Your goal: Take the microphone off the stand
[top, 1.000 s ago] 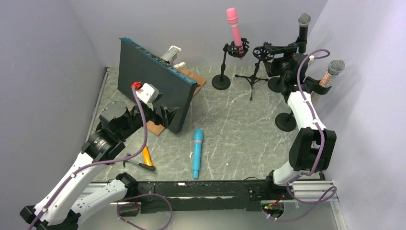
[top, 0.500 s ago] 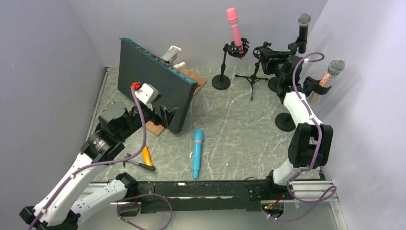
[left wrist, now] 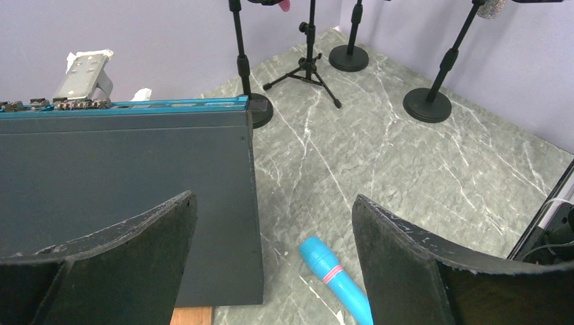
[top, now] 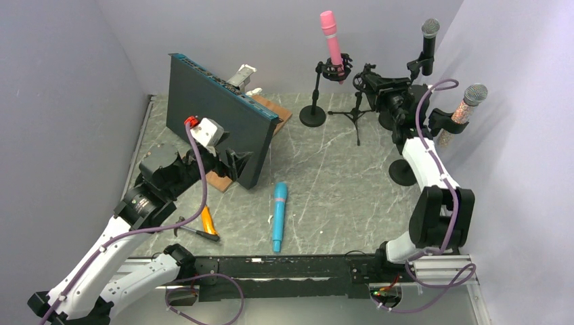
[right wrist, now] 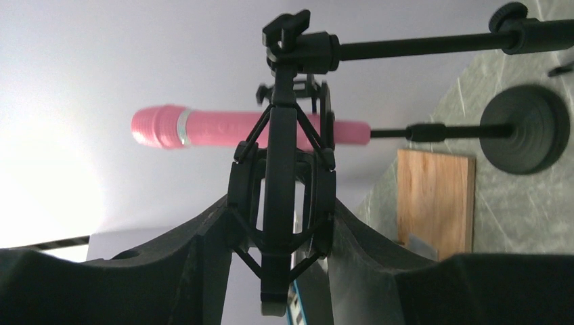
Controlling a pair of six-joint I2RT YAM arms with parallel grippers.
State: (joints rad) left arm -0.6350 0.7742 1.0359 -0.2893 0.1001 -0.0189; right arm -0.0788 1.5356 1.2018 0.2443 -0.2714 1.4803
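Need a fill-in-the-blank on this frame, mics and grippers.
The blue mic lies on the ___.
The left gripper is ___.
The right gripper is ___ on a shock mount.
In the right wrist view, the mic behind that mount is ___.
Missing words: table; open; shut; pink.

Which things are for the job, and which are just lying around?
For the job: right gripper, shut on the empty shock mount of the tripod stand; pink microphone in its stand behind.
Lying about: blue microphone on the table, orange-handled tool, dark panel, wooden board.
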